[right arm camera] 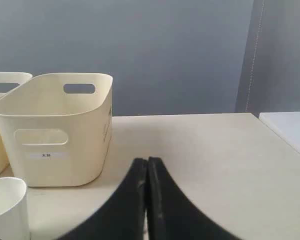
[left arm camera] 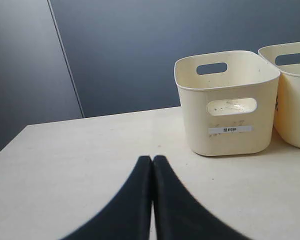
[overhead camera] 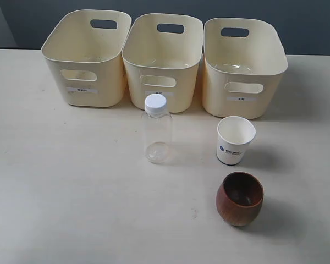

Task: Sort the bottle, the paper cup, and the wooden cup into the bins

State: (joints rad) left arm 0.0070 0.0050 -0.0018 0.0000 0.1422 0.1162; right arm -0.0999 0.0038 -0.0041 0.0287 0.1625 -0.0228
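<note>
Three cream bins stand in a row at the back of the table: left bin point(overhead camera: 87, 55), middle bin point(overhead camera: 163, 60), right bin point(overhead camera: 243, 65). In front of the middle bin the clear bottle point(overhead camera: 157, 136) with its white cap stands upright. The white paper cup point(overhead camera: 235, 140) with blue print sits before the right bin, and the dark wooden cup point(overhead camera: 240, 198) stands nearer the front. Neither gripper shows in the exterior view. My left gripper point(left arm camera: 152, 160) is shut and empty, facing the left bin point(left arm camera: 225, 102). My right gripper point(right arm camera: 148, 161) is shut and empty, near the right bin point(right arm camera: 55, 130) and the paper cup point(right arm camera: 7, 207).
The cream table point(overhead camera: 71, 181) spreads wide to the left of the bottle. A dark wall point(left arm camera: 140, 50) rises behind the bins. The table's right edge point(right arm camera: 280, 135) lies beyond the right bin, with a white surface point(right arm camera: 290, 122) past it.
</note>
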